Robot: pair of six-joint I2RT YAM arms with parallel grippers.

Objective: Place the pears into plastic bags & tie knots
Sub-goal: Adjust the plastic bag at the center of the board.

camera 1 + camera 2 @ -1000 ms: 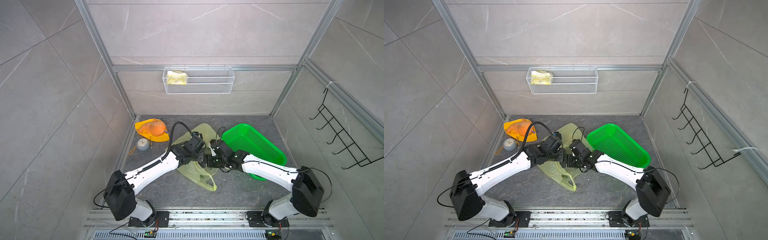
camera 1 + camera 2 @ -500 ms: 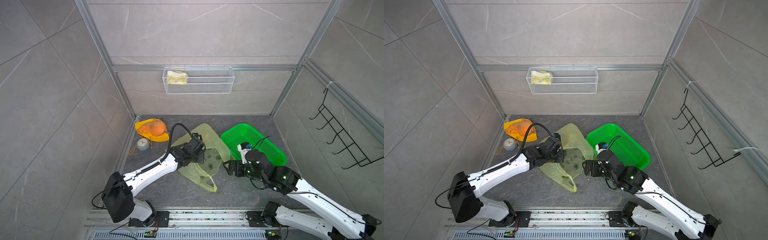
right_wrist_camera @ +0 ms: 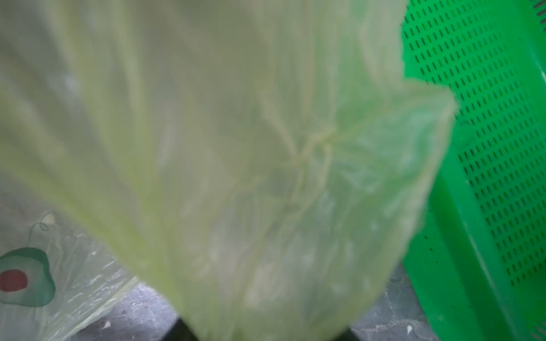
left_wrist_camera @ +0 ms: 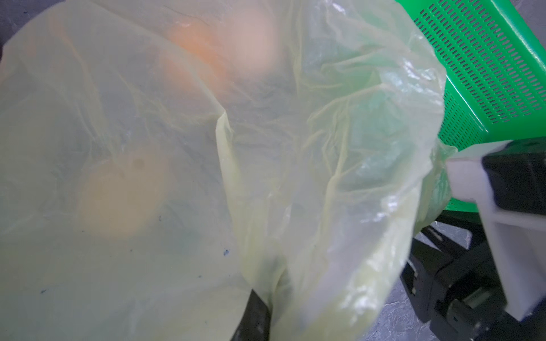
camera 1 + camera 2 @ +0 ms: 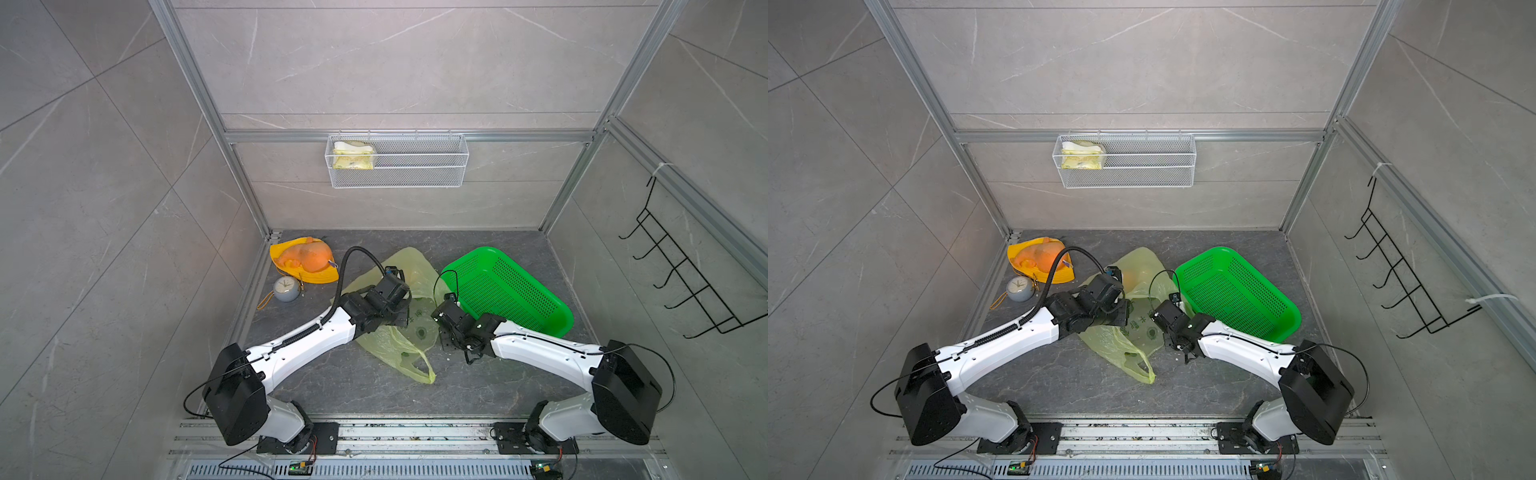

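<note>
My left gripper [image 5: 398,321] clenches the bag [image 5: 409,266] of pears [image 4: 124,195]; right gripper [image 5: 436,316] against its film, grip I cannot tell.

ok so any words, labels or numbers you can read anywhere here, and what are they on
Nothing reads cleanly.
plastic bag: green printed characters, too small and creased to read; also an avocado picture, no words on it.
clock: dial marks too small to read.
packet in the wire basket: print too small to read.
</note>
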